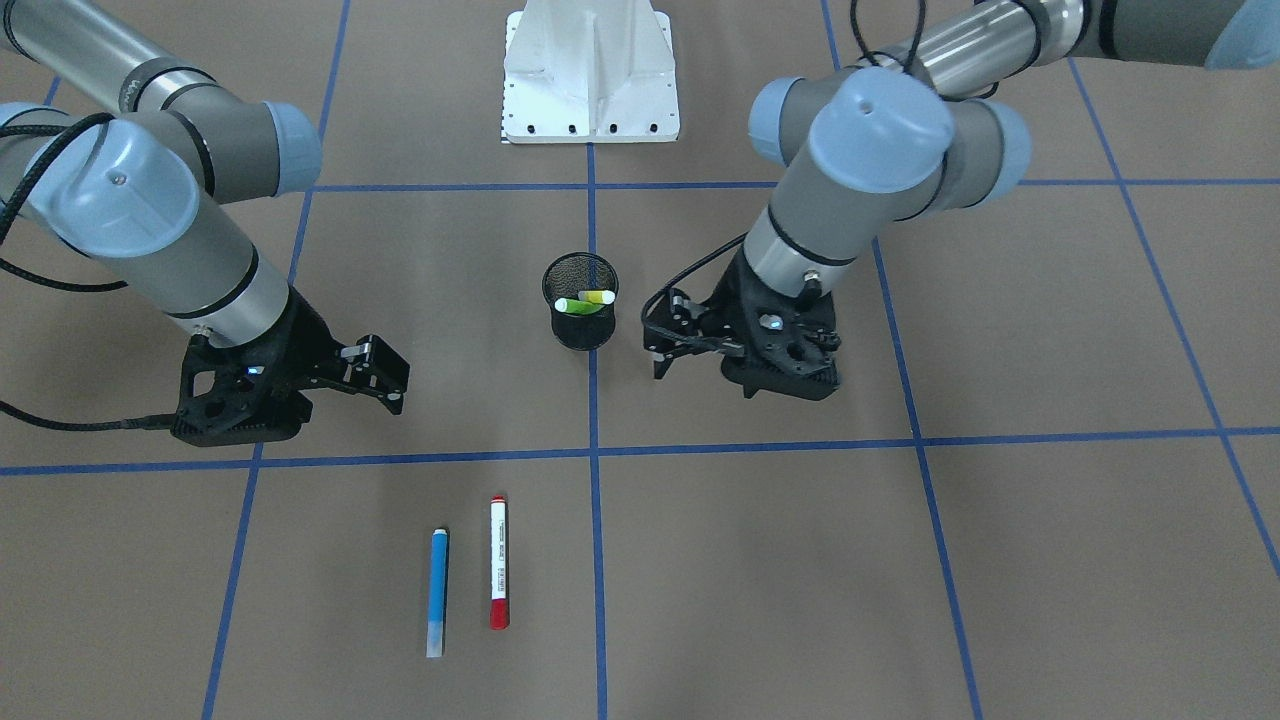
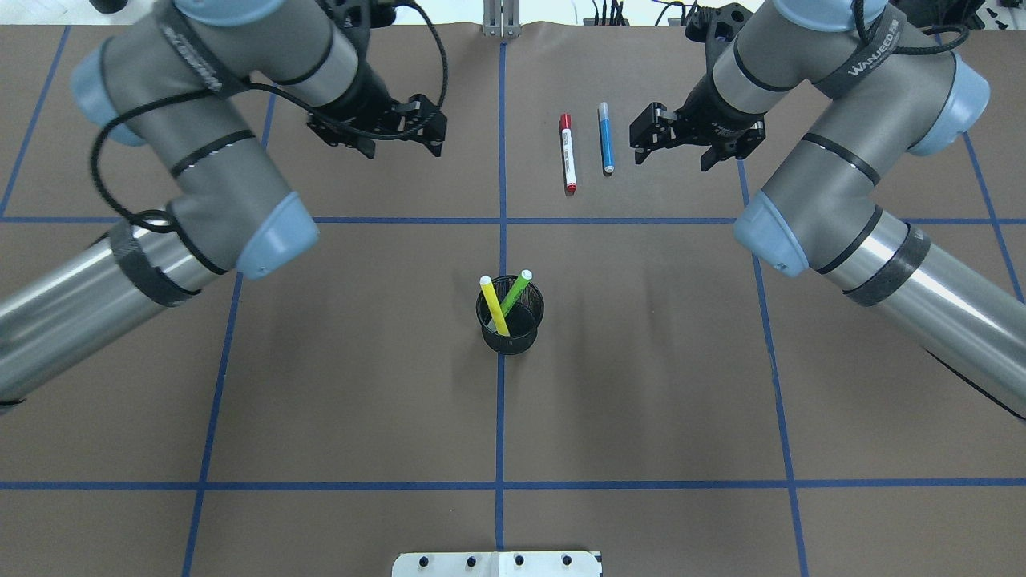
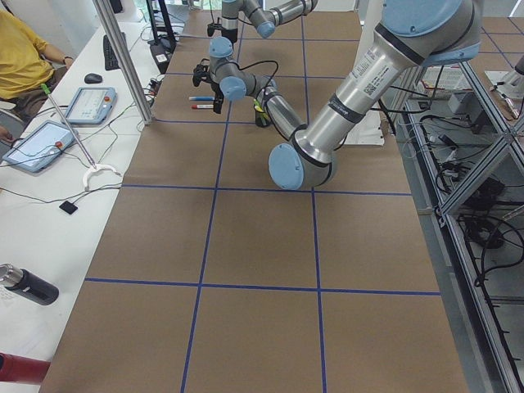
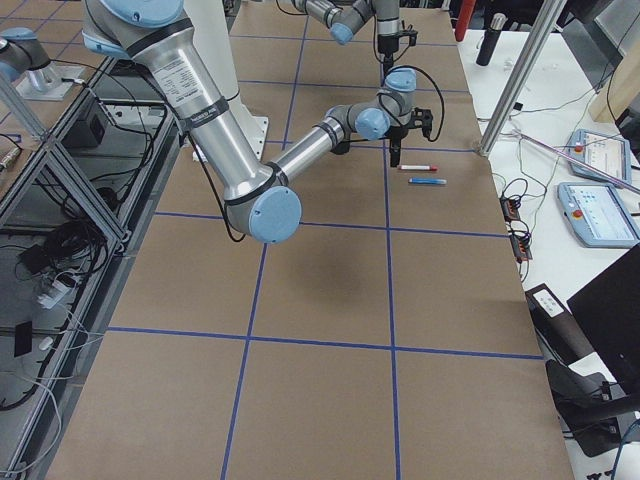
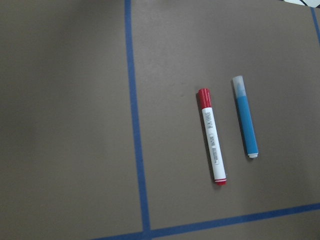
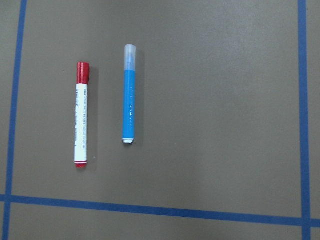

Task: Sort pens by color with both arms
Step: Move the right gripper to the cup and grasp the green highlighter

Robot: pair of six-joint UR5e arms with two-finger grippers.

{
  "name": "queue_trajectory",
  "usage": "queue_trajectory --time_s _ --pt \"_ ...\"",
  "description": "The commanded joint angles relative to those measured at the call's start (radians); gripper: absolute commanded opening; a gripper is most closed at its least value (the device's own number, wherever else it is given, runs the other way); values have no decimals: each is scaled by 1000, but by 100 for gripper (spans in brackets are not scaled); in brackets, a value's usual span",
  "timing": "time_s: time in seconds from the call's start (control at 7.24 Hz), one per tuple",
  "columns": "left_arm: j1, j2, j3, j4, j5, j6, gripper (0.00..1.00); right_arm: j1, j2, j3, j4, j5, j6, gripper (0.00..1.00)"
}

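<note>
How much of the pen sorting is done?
Maybe half. Done: the yellow highlighter and green highlighter stand in the black cup. In hand: nothing; the left end effector and right end effector are open and empty. Left: the red pen and blue pen lie side by side on the table.

You have open table (image 2: 641,361) on the outer sides of the red-capped pen (image 2: 567,153) and the blue pen (image 2: 605,138); between the two runs only a narrow strip, probably tight for a finger; the right gripper (image 2: 672,152), jaws spread, hangs just beside the blue pen; the mesh cup (image 2: 510,343) stands well apart, its yellow highlighter (image 2: 494,305) and green highlighter (image 2: 515,293) leaning out above the rim.
</note>
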Motion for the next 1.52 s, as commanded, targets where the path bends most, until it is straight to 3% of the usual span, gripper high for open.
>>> queue_trajectory --time_s 0.0,0.41,0.55,0.83,1.38 --pt "-90 143 -170 122 -108 198 99 -82 10 69 7 -8 131 99" --pt "-116 215 -187 113 -142 263 99 -184 -1 72 203 -24 232 99" --pt "-116 223 -187 113 -142 275 99 -231 -3 69 243 -81 236 96" --pt "-116 225 -187 111 -142 275 99 -265 5 63 248 -105 236 72" --pt "-113 225 -189 110 -142 275 99 -271 71 -26 244 -136 221 66"
